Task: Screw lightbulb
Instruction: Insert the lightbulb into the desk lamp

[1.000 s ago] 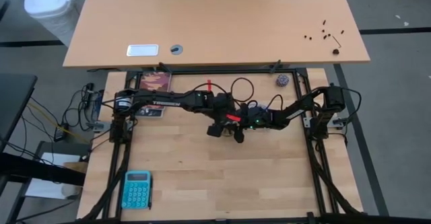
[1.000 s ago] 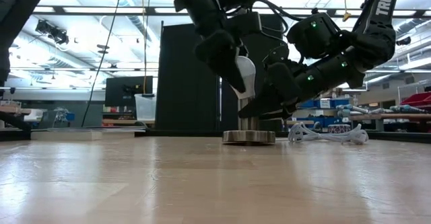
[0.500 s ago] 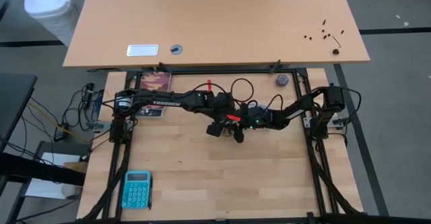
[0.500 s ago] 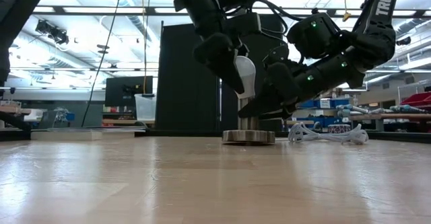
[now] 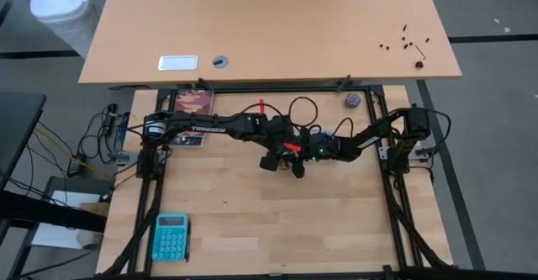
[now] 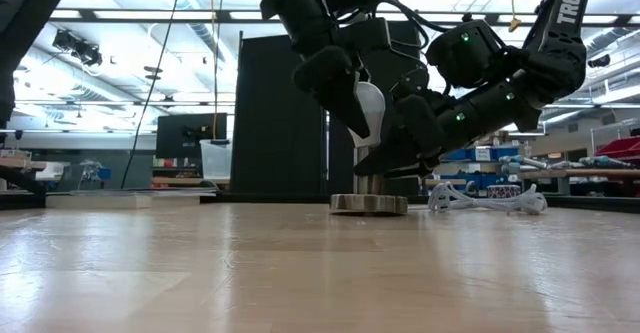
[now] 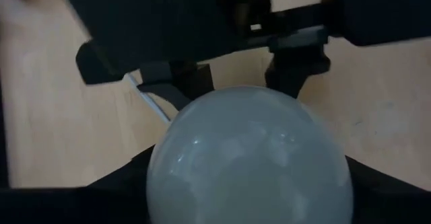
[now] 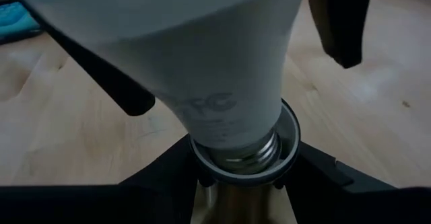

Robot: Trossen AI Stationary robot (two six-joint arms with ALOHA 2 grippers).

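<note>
1. Jaws of the left gripper flank the white pear-shaped lightbulb; whether they clamp it cannot be told. Jaws of the right gripper grip the metal socket collar.
2. Lightbulb: upright near the table's middle, its silvery threaded base entering the collar above the round metallic socket disc.
3. Step, as judged: threading under way; next, a firm hold and another twist, axis kept vertical.

From above, my arms cover most of the lightbulb. My left wrist view cuts its dome off at the edge, and my left fingers are probably touching it, though shadow hides the contact.
</note>
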